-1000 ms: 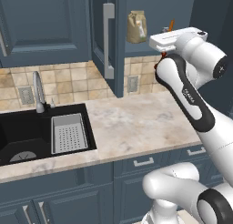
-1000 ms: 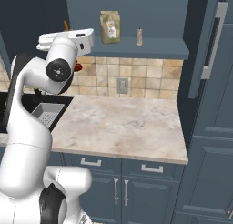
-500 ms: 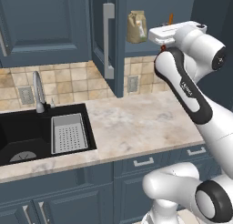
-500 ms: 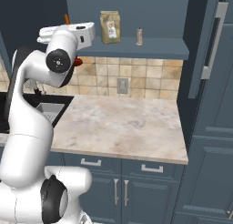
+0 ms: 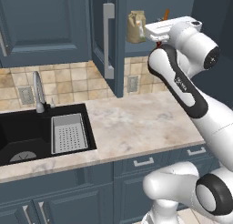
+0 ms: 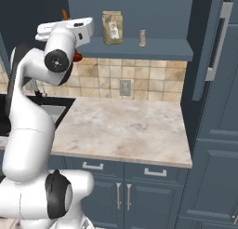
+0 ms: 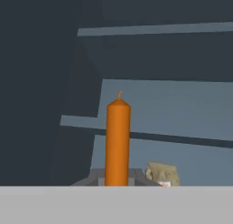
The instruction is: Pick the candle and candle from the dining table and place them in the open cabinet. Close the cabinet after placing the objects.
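We've got the slender orange-red stick candle (image 7: pixel 118 143) clenched in the gripper (image 7: pixel 117 182), centre-bottom of the hand view, standing upright between the dark tips. In the left base view the candle's tip pokes up above the white hand at upper right, just right of the brown paper bag (image 5: pixel 136 27); in the right base view it's at upper left, over the hand. The stubby grey-beige pillar candle (image 6: pixel 142 37) already sits on the blue shelf of the open dark blue wall cabinet (image 6: pixel 139 49), right of the bag, upper centre of that frame.

Risks, as we judge them: the hand is level w/ the shelf edge and close to the bag, so pushing straight in could knock the bag over. The stick is tall and thin w/ a small foot, so letting go while tilted or above the shelf would prob. topple it, maybe roll it off. The open door w/ long silver bar handle (image 5: pixel 108 40), upper centre of the left base view, hangs near the elbow's sweep.

Below: beige marble-look counter (image 6: pixel 125 128), black sink (image 5: pixel 27 136) at lower left, tan tile backsplash, 2 wall outlets (image 6: pixel 124 88).
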You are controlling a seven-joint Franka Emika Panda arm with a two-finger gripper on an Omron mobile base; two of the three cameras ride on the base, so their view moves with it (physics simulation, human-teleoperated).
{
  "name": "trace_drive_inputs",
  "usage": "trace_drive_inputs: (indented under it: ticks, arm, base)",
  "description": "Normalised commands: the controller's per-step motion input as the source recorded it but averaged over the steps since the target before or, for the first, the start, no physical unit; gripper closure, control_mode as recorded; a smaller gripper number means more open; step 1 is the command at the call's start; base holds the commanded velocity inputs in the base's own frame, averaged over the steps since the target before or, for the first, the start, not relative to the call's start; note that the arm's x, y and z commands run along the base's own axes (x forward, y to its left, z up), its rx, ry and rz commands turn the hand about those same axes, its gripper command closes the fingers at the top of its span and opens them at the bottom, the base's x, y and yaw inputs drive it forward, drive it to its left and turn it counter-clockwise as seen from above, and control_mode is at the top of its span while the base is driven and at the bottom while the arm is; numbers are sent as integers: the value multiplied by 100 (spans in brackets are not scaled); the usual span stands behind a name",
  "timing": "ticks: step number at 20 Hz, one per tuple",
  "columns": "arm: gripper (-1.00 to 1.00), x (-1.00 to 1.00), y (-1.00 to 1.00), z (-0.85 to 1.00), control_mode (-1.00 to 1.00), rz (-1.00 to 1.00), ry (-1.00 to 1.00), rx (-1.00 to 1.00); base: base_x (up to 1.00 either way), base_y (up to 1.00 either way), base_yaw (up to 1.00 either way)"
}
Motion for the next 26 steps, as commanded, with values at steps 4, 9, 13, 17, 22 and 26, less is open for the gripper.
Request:
trace_drive_inputs:
  ticks: [4, 9, 13, 17, 22, 26]
  arm:
    - [100, 32, 13, 0, -100, -1, -11, 0]
    - [100, 40, 7, 0, -100, 0, -7, 0]
    - [100, 15, 0, 0, -100, 0, -1, 0]
    - [100, 2, 0, 0, -100, 0, 0, 0]
    - [100, 20, 0, 0, -100, 0, 0, 0]
    - [100, 26, 0, -3, -100, 0, 0, 0]
  base:
    - [0, 0, 0]
    - [0, 0, 0]
    - [0, 0, 0]
    - [0, 0, 0]
    - [0, 0, 0]
    - [0, 0, 0]
